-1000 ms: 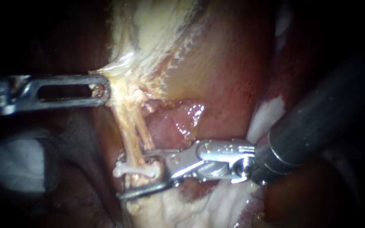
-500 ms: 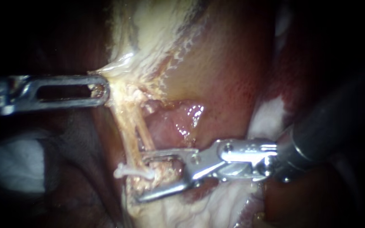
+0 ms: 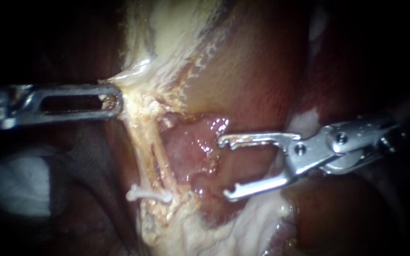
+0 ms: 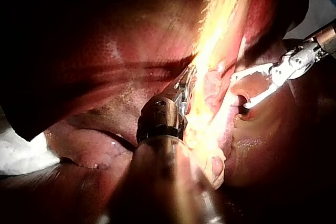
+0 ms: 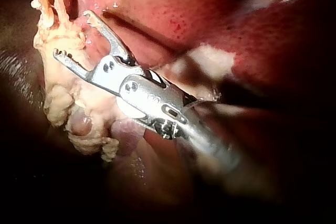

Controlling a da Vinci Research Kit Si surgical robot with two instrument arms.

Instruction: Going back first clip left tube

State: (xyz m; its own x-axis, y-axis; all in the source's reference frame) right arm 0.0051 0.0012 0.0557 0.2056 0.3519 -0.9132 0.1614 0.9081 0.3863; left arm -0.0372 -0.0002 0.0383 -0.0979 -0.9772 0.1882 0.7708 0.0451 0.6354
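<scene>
Low across the left tube (image 3: 144, 154) sits the white clip (image 3: 149, 193), closed around it. Off to the clip's right and apart from it, my right instrument (image 3: 225, 167) hangs with jaws spread wide and empty. Higher up, my left instrument (image 3: 117, 102) pinches pale tissue (image 3: 136, 73).
</scene>
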